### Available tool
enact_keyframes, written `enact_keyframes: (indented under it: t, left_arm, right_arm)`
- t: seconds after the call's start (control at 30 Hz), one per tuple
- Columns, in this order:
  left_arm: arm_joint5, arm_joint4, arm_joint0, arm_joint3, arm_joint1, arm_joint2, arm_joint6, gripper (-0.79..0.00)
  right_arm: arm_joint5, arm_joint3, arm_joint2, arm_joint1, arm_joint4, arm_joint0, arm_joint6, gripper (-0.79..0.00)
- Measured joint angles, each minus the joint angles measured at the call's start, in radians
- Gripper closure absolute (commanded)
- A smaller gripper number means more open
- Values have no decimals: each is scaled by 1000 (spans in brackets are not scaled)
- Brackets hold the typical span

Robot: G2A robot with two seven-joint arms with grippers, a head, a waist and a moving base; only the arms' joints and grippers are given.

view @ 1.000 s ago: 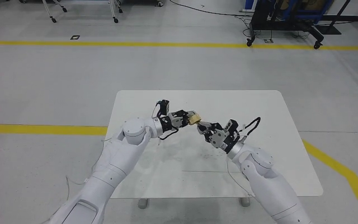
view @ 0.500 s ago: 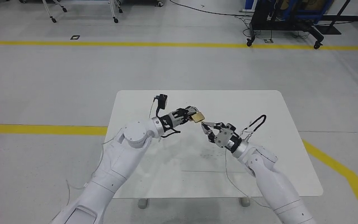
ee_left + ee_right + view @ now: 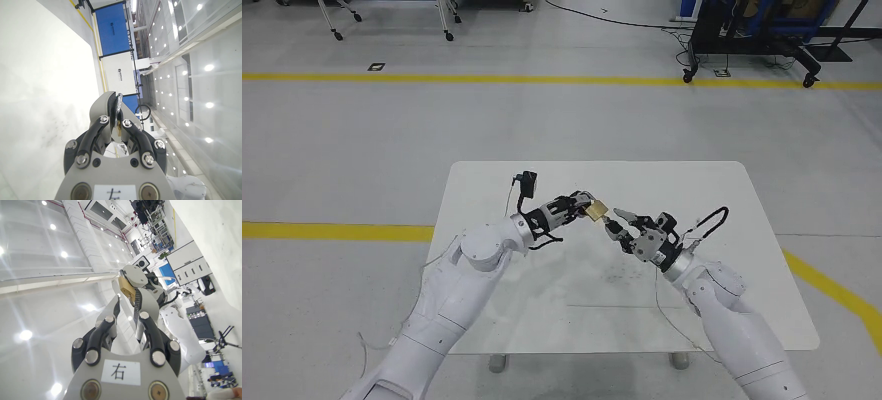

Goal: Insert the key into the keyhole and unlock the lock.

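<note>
The lock (image 3: 126,287) is held above the bench (image 3: 722,200), clamped in the left claw (image 3: 584,204). The key (image 3: 130,298) is seen lodged in the keyhole, between the spread fingers of the right claw (image 3: 127,295). Insertion is therefore judged done, with turning left. A second ago the right claw was pinched close at the lock; it has since been opened.

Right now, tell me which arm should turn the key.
Right. The right claw is open, right at the key sticking out of the lock. The left claw is shut on the lock, above the table, so it should probably only steady it.
</note>
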Motion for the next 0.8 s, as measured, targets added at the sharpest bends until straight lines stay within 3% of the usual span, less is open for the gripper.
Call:
enact_keyframes:
  t: [0.13,0.27,0.4,0.53,0.67,0.73,0.77,0.8]
  left_arm:
    - [56,-27,-26,31,0,-5,-46,0]
    - [135,45,-63,51,3,13,-72,0]
    - [243,167,-135,89,-7,107,-180,0]
    - [306,233,-217,172,-37,236,-334,0]
    - [332,273,-268,262,-72,342,-401,0]
    - [333,267,-286,299,-90,372,-398,-372]
    - [330,262,-292,312,-97,379,-393,-785]
    - [328,258,-300,329,-105,387,-389,-785]
  right_arm:
    - [-119,-15,31,7,-126,-35,-33,-785]
    - [-219,-36,136,20,-171,-89,-51,-785]
    - [-285,-82,253,29,-175,-153,-67,-785]
    - [-281,-80,243,29,-174,-149,-66,-785]
    - [-281,-80,243,29,-174,-149,-66,-785]
    - [-281,-80,243,29,-174,-149,-66,-785]
    - [-281,-80,243,29,-174,-149,-66,-785]
    - [-281,-80,243,29,-174,-149,-66,-785]
